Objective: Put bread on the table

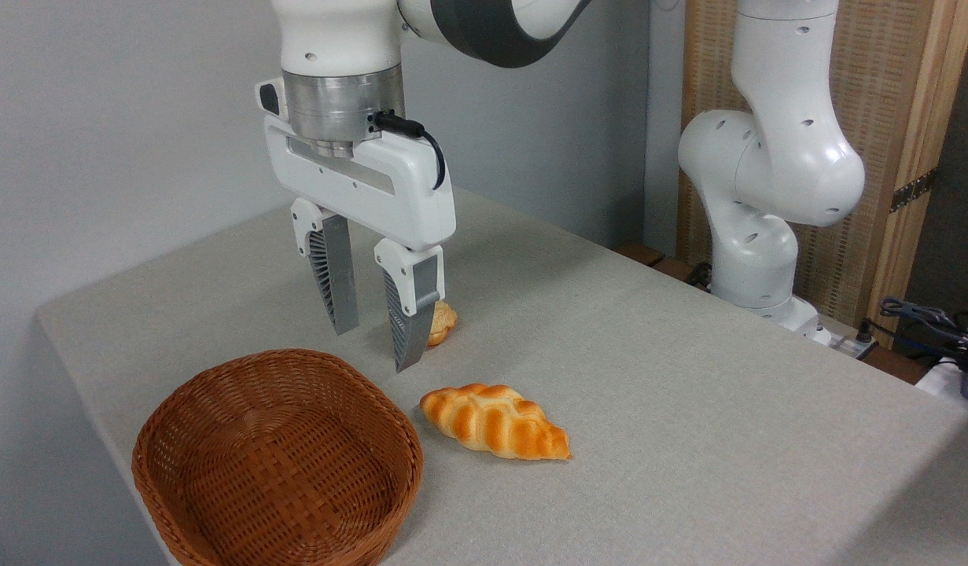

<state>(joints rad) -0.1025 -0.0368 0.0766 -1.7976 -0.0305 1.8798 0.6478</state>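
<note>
Hanging above the table [688, 377], the gripper [373, 346] is pointing its two ribbed fingers straight down with a clear gap between them, and nothing is sitting in that gap, so it is carrying no load. Its tips are floating off the cloth, above the far rim of the wicker basket [279, 456], which is lying empty at about seven o'clock from the gripper. That empty basket is showing the bread has not been put in it yet.

Moving rightward, the bread [440, 322], a small lumpy golden bun, is resting on the grey tabletop at roughly two o'clock from the fingertips; the right finger [409, 318] is partly covering it from this angle, so whether they are touching cannot be told. Since the bun is sitting on the cloth with the fingers parted, the placing step is not done yet.

Farther right, at about five o'clock from the gripper, a braided loaf [495, 420] is lying on its side just beside the basket, apart from the bun.
</note>
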